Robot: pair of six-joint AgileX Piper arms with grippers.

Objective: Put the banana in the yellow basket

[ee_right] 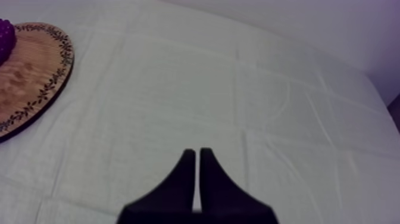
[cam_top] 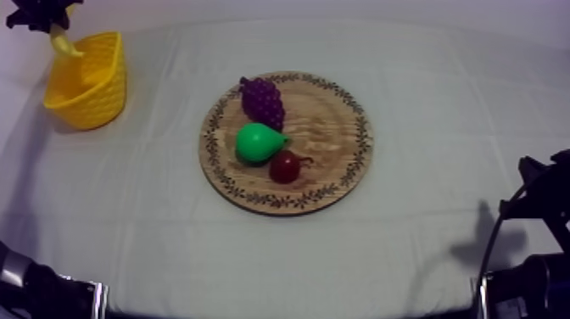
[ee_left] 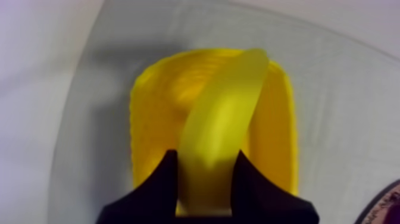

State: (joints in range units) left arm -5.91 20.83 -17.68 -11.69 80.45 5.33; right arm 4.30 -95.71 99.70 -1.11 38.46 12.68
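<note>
My left gripper point(cam_top: 53, 30) hangs over the yellow basket point(cam_top: 87, 82) at the table's far left, shut on the banana point(cam_top: 64, 44). From the left wrist, the banana point(ee_left: 220, 119) sits clamped between my black fingers point(ee_left: 163, 179), its free end over the basket's opening point(ee_left: 161, 101). The round wooden board point(cam_top: 331, 127) lies mid-table. My right gripper point(ee_right: 197, 156) rests shut as a narrow wedge over bare cloth, to the right of the board point(ee_right: 30, 77).
On the board sit a bunch of purple grapes point(cam_top: 262, 100), a green pear point(cam_top: 258, 142) and a small red fruit point(cam_top: 286, 166). Grapes point(ee_right: 5, 33) peek in beside the board's rim. My right arm point(cam_top: 534, 246) sits low at the right.
</note>
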